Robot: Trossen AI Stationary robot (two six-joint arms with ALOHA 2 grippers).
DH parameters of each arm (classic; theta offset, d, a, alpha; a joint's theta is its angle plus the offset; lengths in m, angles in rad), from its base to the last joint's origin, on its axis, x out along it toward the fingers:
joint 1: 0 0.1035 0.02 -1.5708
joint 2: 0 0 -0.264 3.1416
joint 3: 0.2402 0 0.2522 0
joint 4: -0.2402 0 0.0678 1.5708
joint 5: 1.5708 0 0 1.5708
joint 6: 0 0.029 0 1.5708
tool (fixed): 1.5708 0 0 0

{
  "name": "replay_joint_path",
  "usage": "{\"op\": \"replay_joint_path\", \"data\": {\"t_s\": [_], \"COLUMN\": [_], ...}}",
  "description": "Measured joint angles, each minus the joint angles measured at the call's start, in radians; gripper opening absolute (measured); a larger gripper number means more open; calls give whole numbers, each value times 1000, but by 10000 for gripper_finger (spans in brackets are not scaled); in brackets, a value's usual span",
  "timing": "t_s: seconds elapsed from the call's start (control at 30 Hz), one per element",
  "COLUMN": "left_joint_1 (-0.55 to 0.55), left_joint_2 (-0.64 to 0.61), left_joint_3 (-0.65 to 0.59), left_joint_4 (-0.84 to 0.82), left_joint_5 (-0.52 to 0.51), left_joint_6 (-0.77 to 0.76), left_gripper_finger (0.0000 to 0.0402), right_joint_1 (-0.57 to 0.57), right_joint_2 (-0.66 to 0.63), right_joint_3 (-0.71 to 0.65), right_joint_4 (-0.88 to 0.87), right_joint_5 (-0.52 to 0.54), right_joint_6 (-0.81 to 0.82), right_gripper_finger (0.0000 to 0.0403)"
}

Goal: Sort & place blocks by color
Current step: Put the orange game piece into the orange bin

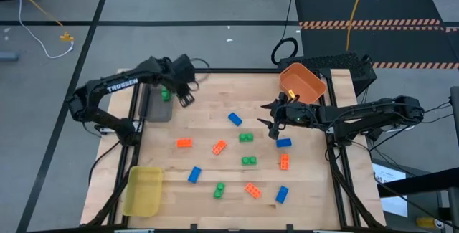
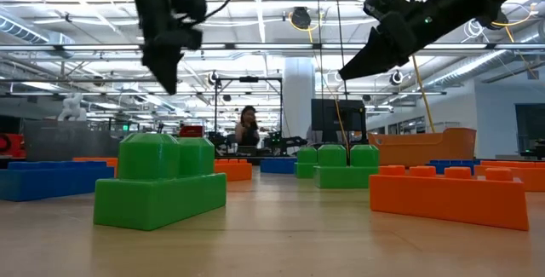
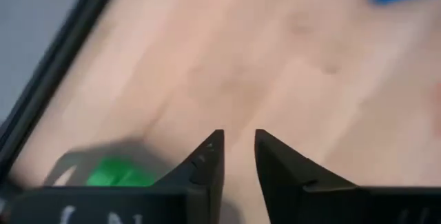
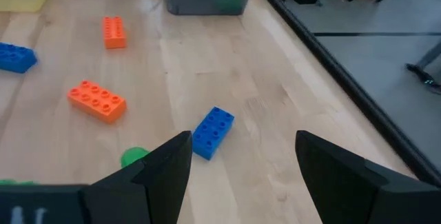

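Green, blue and orange studded blocks lie scattered flat on the wooden table, among them a blue block (image 1: 234, 119), a green one (image 1: 246, 138) and an orange one (image 1: 219, 147). One green block (image 1: 166, 94) lies inside the grey bin (image 1: 156, 110). My left gripper (image 1: 185, 98) hovers above the table just right of that bin, slightly open (image 3: 239, 148) and empty. My right gripper (image 1: 271, 124) hangs in the air beside the orange bin (image 1: 303, 82), partly open (image 4: 242, 148). The blue block (image 4: 213, 131) lies ahead of it on the table.
A yellow bin (image 1: 143, 190) sits at the table's near left corner, the grey bin at the far left and the orange bin tilted at the far right. A dark frame (image 1: 337, 168) borders the table. A person (image 2: 248, 130) stands in the room far behind.
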Motion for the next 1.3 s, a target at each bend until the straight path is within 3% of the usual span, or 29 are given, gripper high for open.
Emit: {"op": "replay_joint_path", "data": {"t_s": [0.23, 0.53, 0.83, 1.3], "left_joint_1": [-283, -488, -535, -571], "left_joint_2": [41, 49, 49, 49], "left_joint_3": [-11, -43, -234, -332], "left_joint_4": [24, 23, 24, 103], "left_joint_5": [-24, -45, -71, 2], "left_joint_6": [-14, -142, -260, -302], "left_gripper_finger": [163, 242, 269, 272], "right_joint_1": [0, 0, 0, 0], "right_joint_2": [0, 0, 0, 0], "right_joint_3": [0, 0, 0, 0], "right_joint_4": [2, 7, 13, 13], "right_joint_5": [82, 82, 78, 26], "right_joint_6": [-8, -8, 2, 21], "right_gripper_finger": [251, 251, 251, 251]}}
